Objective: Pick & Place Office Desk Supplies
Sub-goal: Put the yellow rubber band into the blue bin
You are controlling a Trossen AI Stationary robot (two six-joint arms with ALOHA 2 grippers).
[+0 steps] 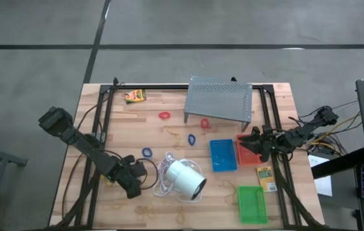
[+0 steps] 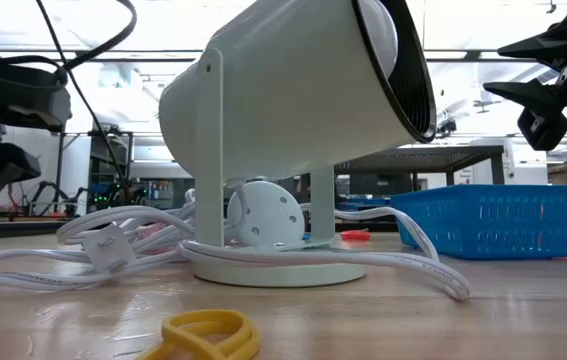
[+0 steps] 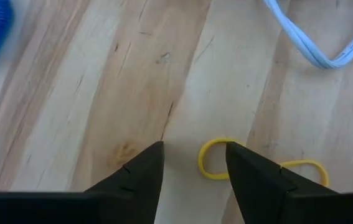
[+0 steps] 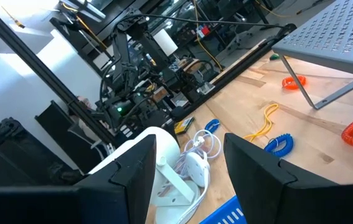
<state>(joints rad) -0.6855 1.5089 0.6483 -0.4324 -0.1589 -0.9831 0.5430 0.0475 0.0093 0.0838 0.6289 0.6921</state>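
While parted, left fingers (image 3: 251, 180) straddle a yellow rubber band (image 3: 216, 158).

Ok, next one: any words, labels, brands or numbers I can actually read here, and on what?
None can be read.
Yellow-orange box at the table's far edge: printed, too small to read.
Second yellow-orange box by the green tray: print blurred, unreadable.
White cylinder, its cord plug, blue tray, grey stand: no lettering visible.

Wooden table (image 1: 117, 122), blue tray (image 1: 223, 155), green tray (image 1: 253, 205), white lamp (image 1: 185, 178), grey stand (image 1: 219, 98)
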